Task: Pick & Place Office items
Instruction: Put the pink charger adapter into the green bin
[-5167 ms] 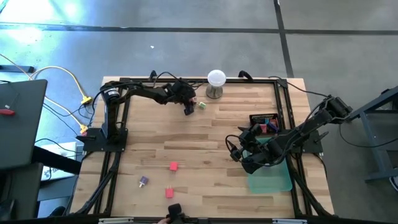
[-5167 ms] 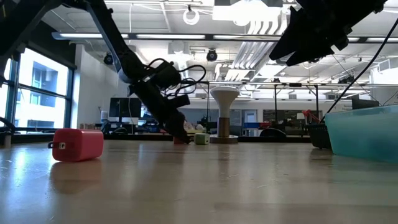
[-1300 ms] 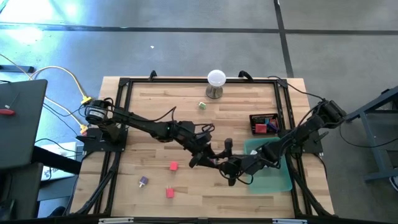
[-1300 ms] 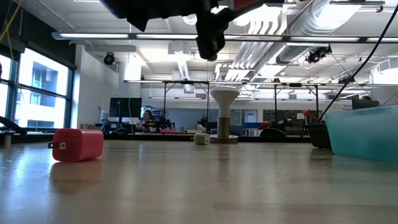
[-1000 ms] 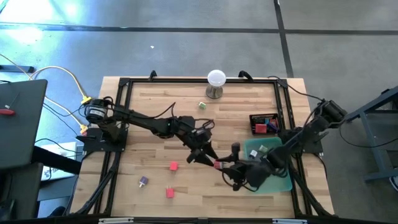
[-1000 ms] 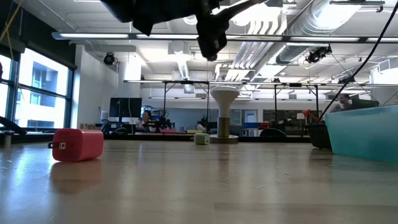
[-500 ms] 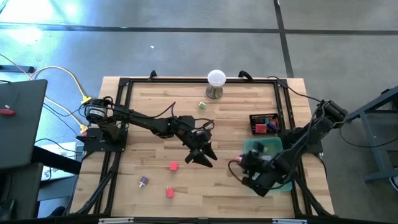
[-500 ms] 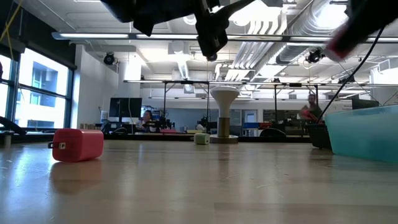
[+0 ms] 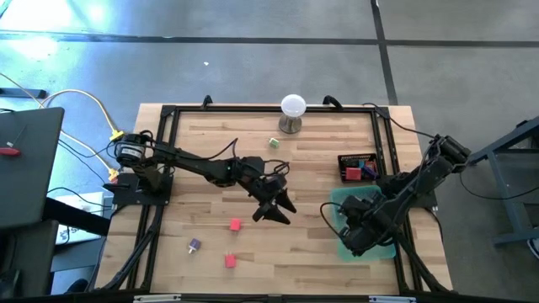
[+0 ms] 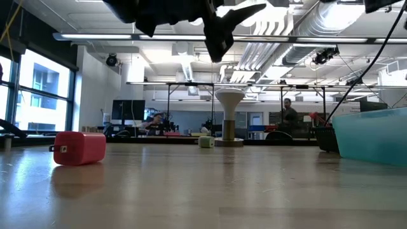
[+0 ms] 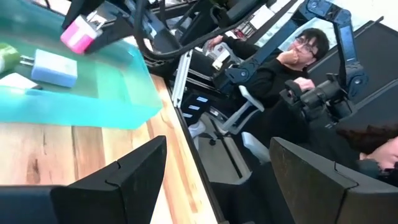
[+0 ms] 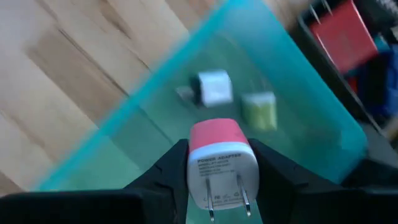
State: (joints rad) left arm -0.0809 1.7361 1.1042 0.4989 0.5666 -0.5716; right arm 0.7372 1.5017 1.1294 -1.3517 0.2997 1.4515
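We note a pink-topped plug adapter [image 12: 222, 163] clamped between the fingers of the right gripper [image 9: 352, 225], prongs pointing toward the wrist camera, held above the translucent green tray [image 12: 311, 124] near the counter's right edge. Three items lie inside the tray: a lavender-white adapter [image 12: 214, 87] and, just beside it, a pale green one [image 12: 259, 109] and a white one with a dark part. The left gripper [image 9: 278, 210] hangs over the middle of the counter [image 9: 210, 181], fingers apart, holding nothing. Two red pieces [image 9: 234, 225] [image 9: 229, 261] and a purple piece [image 9: 194, 245] sit toward the counter's front-left corner. A person [image 11: 280, 68] sits beyond the counter.
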